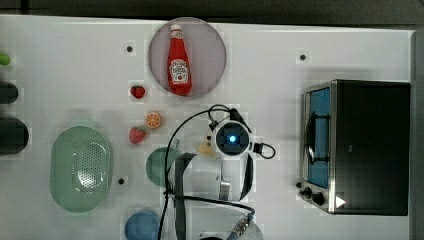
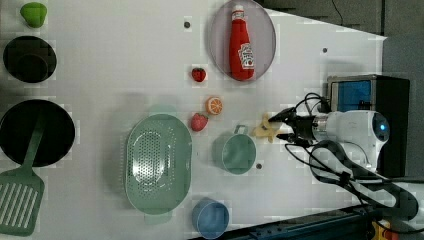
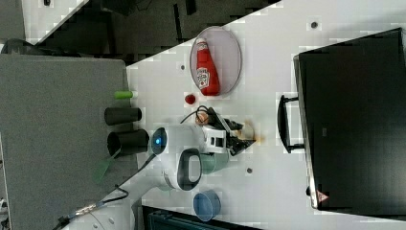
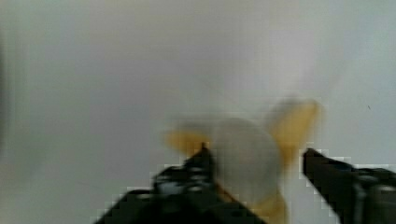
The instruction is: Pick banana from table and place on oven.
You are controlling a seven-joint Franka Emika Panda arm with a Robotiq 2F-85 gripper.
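Banana (image 2: 265,128): small, pale yellow, part-peeled; peel flaps splayed, whitish flesh tip seen close up in wrist view (image 4: 245,158). Lying on table, approx. between green cup and oven in the left view. Mostly hidden under arm in top view, a yellow bit seen (image 1: 204,148).

Table (image 1: 270,85): large, white, flat top; a few small dark round holes noted.

Oven (image 1: 370,147): boxy, black top, silver frame, bluish glass door w/ bar handle, black knobs at front corner. Stood upright on table, door faced toward banana, well apart from it. Top is bare in right view (image 3: 354,120).
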